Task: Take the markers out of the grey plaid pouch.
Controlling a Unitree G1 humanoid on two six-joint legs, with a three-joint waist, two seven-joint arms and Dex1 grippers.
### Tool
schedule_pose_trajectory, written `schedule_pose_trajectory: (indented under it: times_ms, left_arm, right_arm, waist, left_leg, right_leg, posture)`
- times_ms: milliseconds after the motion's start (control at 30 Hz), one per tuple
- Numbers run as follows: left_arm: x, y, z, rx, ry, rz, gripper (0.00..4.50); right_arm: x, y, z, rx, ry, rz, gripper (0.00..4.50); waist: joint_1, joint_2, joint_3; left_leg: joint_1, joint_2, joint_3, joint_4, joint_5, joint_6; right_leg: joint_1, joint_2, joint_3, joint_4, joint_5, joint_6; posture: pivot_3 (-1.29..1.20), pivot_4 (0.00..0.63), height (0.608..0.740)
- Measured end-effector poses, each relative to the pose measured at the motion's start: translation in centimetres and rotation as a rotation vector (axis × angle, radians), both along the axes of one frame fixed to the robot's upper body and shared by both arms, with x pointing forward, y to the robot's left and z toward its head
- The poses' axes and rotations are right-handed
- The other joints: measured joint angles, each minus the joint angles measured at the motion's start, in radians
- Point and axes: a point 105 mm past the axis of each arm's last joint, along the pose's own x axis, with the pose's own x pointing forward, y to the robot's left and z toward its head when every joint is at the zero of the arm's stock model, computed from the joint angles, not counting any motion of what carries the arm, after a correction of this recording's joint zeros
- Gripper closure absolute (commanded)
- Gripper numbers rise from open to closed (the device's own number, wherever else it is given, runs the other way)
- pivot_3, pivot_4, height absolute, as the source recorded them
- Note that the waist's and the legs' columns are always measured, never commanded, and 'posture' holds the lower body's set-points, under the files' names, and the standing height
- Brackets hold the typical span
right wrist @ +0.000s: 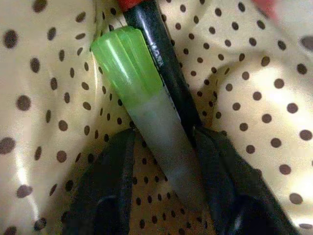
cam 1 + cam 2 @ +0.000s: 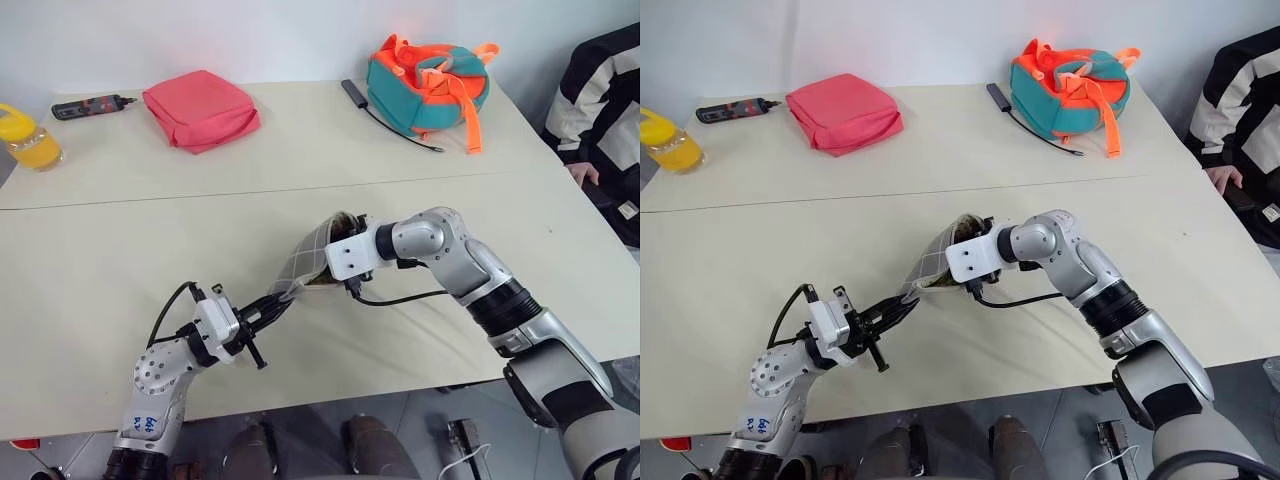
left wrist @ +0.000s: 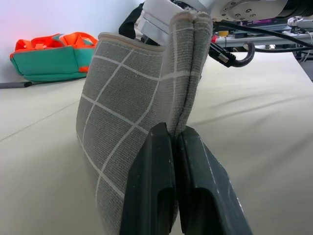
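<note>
Grey plaid pouch (image 2: 312, 252) above cream table (image 2: 120, 230)

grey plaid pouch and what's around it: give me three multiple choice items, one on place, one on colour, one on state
1. Where does the pink-red pouch lie relative to the grey plaid pouch?
A. farther back on the table, to the robot's left
B. under it
C. inside the teal-and-orange bag

2. What colour is the cap of the translucent marker inside the pouch?
A. blue
B. green
C. white

3. How does the left gripper stand?
A. wide open above the table
B. shut on a bottle
C. shut on the pouch's fabric

Answers: 1 A, it lies by the far edge, left of the held pouch. 2 B, the right wrist view shows a green cap against the dotted lining. 3 C, the fingers pinch the plaid cloth.
</note>
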Motion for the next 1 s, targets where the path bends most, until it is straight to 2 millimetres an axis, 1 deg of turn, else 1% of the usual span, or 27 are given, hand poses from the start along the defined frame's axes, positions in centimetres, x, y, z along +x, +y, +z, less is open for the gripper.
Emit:
schedule_pose_trajectory:
  times_ms: [67, 100, 200, 333, 467, 533, 600, 700, 833, 933, 1000]
  left_arm:
    - [0.0, 0.0, -0.1, 0.000, 0.004, 0.001, 4.50]
    - [0.0, 0.0, -0.1, 0.001, 0.005, 0.001, 4.50]
    - [0.0, 0.1, -0.1, 0.003, 0.005, 0.001, 4.50]
    - [0.0, 0.3, 0.0, 0.006, 0.001, 0.007, 4.50]
    - [0.2, 0.8, 0.3, -0.009, 0.003, 0.020, 4.50]
    - [0.4, 1.1, 0.4, -0.034, 0.027, 0.024, 4.50]
    - [0.5, 1.3, 0.5, -0.096, 0.093, 0.012, 4.50]
    - [0.3, 1.0, 1.2, -0.190, 0.189, -0.055, 4.50]
    - [-0.2, 0.3, 2.4, -0.287, 0.284, -0.157, 4.50]
    - [-0.8, -0.3, 3.1, -0.276, 0.308, -0.231, 4.50]
    - [-1.4, -0.9, 3.5, -0.284, 0.322, -0.288, 4.50]
  right_arm:
    - [0.1, -0.1, 0.1, 0.003, -0.002, -0.003, 4.39]
    - [0.1, -0.2, 0.2, 0.003, -0.003, -0.006, 4.45]
    - [0.0, -0.8, 0.7, 0.002, -0.006, -0.008, 4.45]
    - [-0.1, -1.5, 2.2, 0.037, -0.011, -0.017, 4.45]
    - [-0.8, -1.6, 4.0, 0.117, 0.014, -0.001, 4.45]
    - [-1.3, -1.6, 4.4, 0.140, 0.037, 0.008, 4.45]
    - [-1.8, -1.7, 4.7, 0.158, 0.076, 0.018, 4.45]
    - [-2.3, -2.1, 5.2, 0.165, 0.106, 0.026, 4.45]
    - [-2.5, -2.6, 5.3, 0.146, 0.119, 0.032, 4.45]
    - [-2.6, -2.7, 5.6, 0.135, 0.109, 0.045, 4.45]
    - [-2.7, -3.2, 5.8, 0.112, 0.128, 0.047, 4.45]
  waist:
    - [-0.001, 0.000, 0.000]
    - [-0.001, 0.000, 0.000]
    - [-0.001, 0.000, 0.000]
    - [0.000, 0.000, 0.000]
    - [0.000, 0.000, 0.000]
    - [0.000, 0.000, 0.000]
    - [0.001, 0.000, 0.000]
    - [0.002, 0.000, 0.000]
    - [0.003, 0.000, 0.000]
    - [0.002, 0.000, 0.000]
    - [0.003, 0.000, 0.000]
  left_leg:
    - [0.000, 0.000, 0.000, 0.000, 0.000, 0.000]
    - [0.000, 0.000, 0.000, 0.000, 0.000, 0.000]
    - [0.000, 0.000, 0.000, 0.000, 0.000, 0.000]
    - [0.000, 0.000, 0.000, 0.000, 0.000, 0.000]
    - [0.000, 0.000, 0.000, 0.000, 0.000, 0.000]
    - [0.000, 0.000, 0.000, 0.000, 0.000, 0.000]
    - [0.000, 0.000, 0.000, 0.000, 0.000, 0.000]
    - [0.000, 0.000, -0.001, 0.000, -0.001, 0.000]
    - [0.000, 0.000, -0.001, 0.000, -0.001, 0.000]
    - [0.000, 0.000, -0.001, 0.000, -0.001, 0.000]
    - [0.000, -0.001, -0.001, 0.000, -0.001, 0.000]
  right_leg:
    - [0.000, 0.000, 0.000, 0.000, 0.000, 0.000]
    - [0.000, 0.000, 0.000, 0.000, 0.000, 0.000]
    - [0.000, 0.000, 0.000, 0.000, 0.000, 0.000]
    - [0.000, 0.000, 0.000, 0.000, 0.000, 0.000]
    - [0.000, 0.000, 0.000, 0.000, 0.000, 0.000]
    - [0.000, 0.000, 0.000, 0.000, 0.000, 0.000]
    - [0.000, 0.000, 0.000, 0.000, 0.000, 0.000]
    - [0.001, 0.000, 0.000, 0.000, 0.000, 0.000]
    - [0.001, 0.000, 0.000, -0.001, 0.000, 0.000]
    - [0.001, 0.000, 0.000, -0.002, 0.000, 0.000]
    - [0.001, 0.000, 0.000, -0.002, 0.000, 0.000]
  posture:
    - [0.00, 0.150, 0.740]
    - [0.00, 0.150, 0.740]
    - [0.00, 0.150, 0.740]
    - [0.00, 0.150, 0.740]
    - [0.00, 0.150, 0.740]
    - [0.00, 0.150, 0.740]
    - [0.00, 0.150, 0.740]
    - [0.00, 0.150, 0.740]
    - [0.00, 0.150, 0.740]
    - [0.00, 0.150, 0.740]
    - [0.00, 0.150, 0.740]
